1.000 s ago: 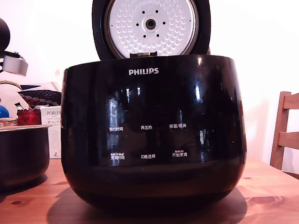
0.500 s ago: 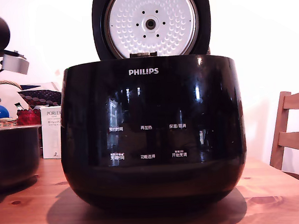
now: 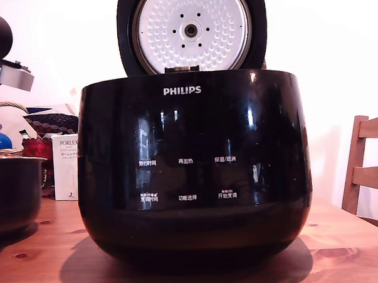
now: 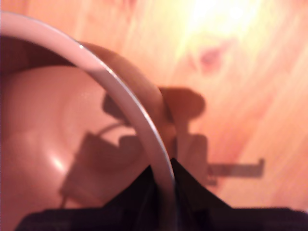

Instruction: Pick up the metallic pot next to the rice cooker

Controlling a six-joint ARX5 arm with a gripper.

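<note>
While your fingers (image 4: 162, 179) grip the rim of the metallic pot (image 3: 14, 193), it slides away from the rice cooker (image 3: 193, 172) toward the exterior view's left, so the grasp holds.

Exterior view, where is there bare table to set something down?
Bare wood lies between the rice cooker and the chair, and in a narrow front strip between cooker and metallic pot. Behind the pot it is crowded: white box, basket.
</note>
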